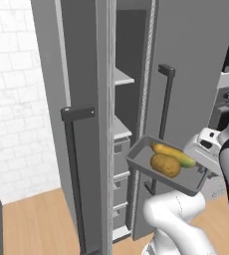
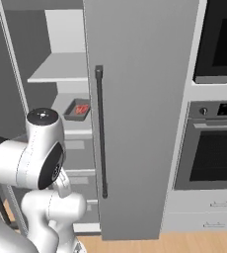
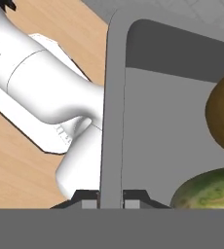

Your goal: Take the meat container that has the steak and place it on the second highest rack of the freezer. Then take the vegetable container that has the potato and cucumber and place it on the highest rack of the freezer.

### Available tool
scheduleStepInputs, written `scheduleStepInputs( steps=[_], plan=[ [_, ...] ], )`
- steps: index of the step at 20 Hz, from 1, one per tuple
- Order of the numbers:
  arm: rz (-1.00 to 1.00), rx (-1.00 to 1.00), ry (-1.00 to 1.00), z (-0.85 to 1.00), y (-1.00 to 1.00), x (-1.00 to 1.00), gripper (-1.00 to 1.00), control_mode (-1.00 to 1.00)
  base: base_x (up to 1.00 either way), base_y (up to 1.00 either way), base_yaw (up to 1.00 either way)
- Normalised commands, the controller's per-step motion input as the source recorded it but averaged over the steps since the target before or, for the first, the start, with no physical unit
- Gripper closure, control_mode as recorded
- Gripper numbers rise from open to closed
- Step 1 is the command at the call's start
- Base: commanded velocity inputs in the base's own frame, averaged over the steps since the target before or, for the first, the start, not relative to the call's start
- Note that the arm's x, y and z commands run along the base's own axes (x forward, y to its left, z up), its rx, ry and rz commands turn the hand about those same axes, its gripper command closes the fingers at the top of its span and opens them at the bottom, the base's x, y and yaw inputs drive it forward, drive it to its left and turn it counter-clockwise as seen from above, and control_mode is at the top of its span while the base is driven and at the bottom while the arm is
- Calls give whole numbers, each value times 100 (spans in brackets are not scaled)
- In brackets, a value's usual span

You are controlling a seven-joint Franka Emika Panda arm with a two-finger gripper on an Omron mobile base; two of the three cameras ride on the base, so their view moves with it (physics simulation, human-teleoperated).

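The freezer (image 1: 86, 74) was a tall, narrow cabinet of smooth matt grey, and its door (image 2: 140, 99) stood open, with a long dark bar handle (image 2: 100, 133) running down it. Inside, the shelves were flat and light grey, with drawers below them. The highest rack (image 2: 61, 69) was a plain flat board with nothing lying on it. On the second highest rack (image 2: 66, 106) stood the meat container (image 2: 77, 110), a small shallow grey tray, and in it lay the steak (image 2: 82, 109), a flat red slab. To the right of the freezer, the black glass fronts of two ovens (image 2: 219, 158) were set in a pale wall.

The vegetable container (image 1: 141, 162), a shallow rectangular grey tray with rounded corners and a thin upright rim, was held tilted in the air in front of the open freezer, well apart from the shelves. In it the potato (image 1: 165, 165), a rounded brown lump with a dull skin, lay touching the cucumber (image 1: 173, 154), which was oblong and yellow-green. The fingers (image 3: 110, 198) were closed on the thin rim of the vegetable container, one on each side of it
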Motion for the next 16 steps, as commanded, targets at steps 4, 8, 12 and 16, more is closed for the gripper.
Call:
scheduleStepInputs(
  steps=[4,8,12,16],
  plan=[
    [0,0,0,0,0,0,100,100,24,30,22],
    [0,0,0,0,0,0,100,100,36,33,5],
    [0,6,0,4,4,7,100,-100,26,13,0],
    [-4,26,-12,36,7,6,100,-100,0,0,0]
  ],
)
